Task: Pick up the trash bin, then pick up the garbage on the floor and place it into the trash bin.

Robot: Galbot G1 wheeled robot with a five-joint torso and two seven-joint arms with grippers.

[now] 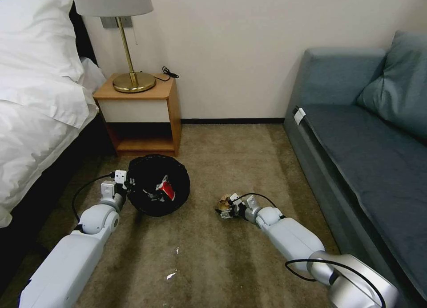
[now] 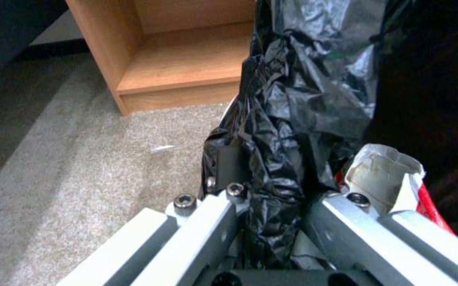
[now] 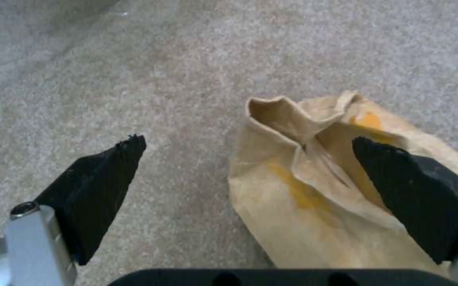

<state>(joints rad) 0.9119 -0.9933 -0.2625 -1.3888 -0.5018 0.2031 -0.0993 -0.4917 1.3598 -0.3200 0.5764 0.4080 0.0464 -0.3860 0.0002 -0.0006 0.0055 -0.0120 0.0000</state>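
Note:
The trash bin, its black liner bag draped over the rim, stands tilted on the carpet in front of the nightstand. My left gripper is shut on the bin's lined rim. A red-and-white crushed packet lies inside the bin, close beside one finger. To the right, a piece of garbage, the crumpled brown paper, lies on the carpet. My right gripper is open low over it, one fingertip above the paper and the other above bare carpet. The head view shows the paper at that gripper.
A wooden nightstand with a brass lamp stands just behind the bin. The bed borders the left, a blue-grey sofa the right. Small white scraps lie on the carpet near me.

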